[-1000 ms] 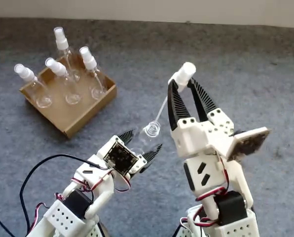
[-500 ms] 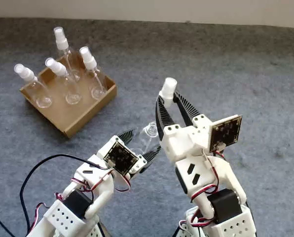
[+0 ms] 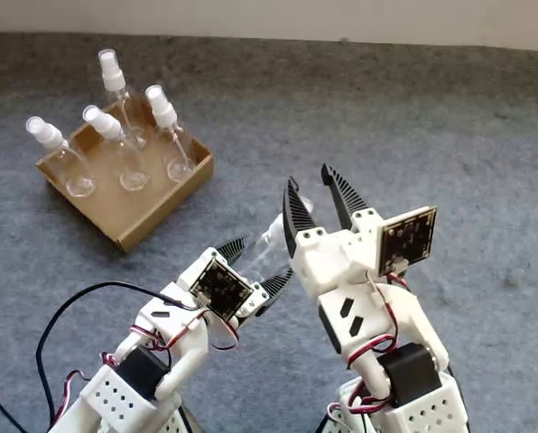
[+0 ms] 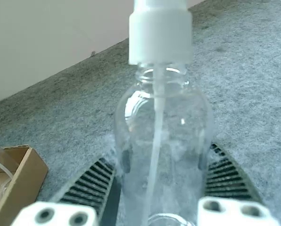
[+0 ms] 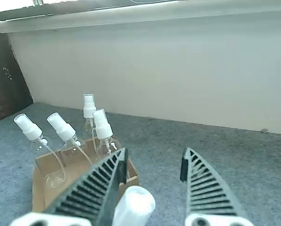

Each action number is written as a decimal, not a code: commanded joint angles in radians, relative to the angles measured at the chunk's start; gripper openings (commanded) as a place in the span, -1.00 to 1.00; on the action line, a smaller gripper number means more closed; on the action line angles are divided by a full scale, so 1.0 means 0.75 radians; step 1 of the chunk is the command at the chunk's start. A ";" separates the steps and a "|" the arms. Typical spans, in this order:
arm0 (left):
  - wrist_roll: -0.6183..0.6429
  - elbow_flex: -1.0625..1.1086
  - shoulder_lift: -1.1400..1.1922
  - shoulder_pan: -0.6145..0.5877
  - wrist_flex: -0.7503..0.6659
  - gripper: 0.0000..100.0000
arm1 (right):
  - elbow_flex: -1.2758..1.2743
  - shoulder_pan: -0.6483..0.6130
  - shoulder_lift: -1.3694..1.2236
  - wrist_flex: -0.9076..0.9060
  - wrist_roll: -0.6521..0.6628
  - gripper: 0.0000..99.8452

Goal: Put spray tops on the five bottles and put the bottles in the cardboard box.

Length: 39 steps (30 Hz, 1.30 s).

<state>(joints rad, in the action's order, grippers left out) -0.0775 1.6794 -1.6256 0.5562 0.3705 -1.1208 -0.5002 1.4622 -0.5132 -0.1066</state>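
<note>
The cardboard box (image 3: pixel 170 206) holds four capped bottles (image 3: pixel 120 149), all leaning, with bare floor left only at its near corner. A fifth dropped in carelessly could knock those neighbours over.

Off to the right of the box, out over the grey tabletop (image 3: pixel 431 135), the left gripper (image 3: pixel 260 259) is clamped on the body of the fifth bottle (image 3: pixel 267 248). The bottle is tilted, and the smooth clear wall looks slippery to me.

Its spray top (image 4: pixel 160 33) sits on the neck with the tube down inside, but I can't tell whether it is seated properly.

Further right from the box, the right gripper (image 3: pixel 310 179) stands partly open over that top. The top lies nearer one finger, so closing unevenly might push it askew or twist the bottle in the other grip.
</note>
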 commanded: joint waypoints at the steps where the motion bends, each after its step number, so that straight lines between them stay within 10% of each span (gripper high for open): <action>1: 0.012 0.034 -0.028 0.003 0.002 -0.83 | 0.066 -0.026 0.013 -0.005 0.020 -0.68; 27: 0.010 -0.101 -0.273 -0.308 -0.082 -0.83 | -0.177 0.216 0.013 -0.253 0.023 -0.99; 39: 0.041 -0.109 -0.263 -0.486 -0.284 -0.83 | -0.326 -0.130 0.013 -0.021 0.020 -0.99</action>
<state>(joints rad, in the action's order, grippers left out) -0.0775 1.6640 -1.8098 0.2048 0.1834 -1.3633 -0.5815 1.4607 -0.6467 -0.1005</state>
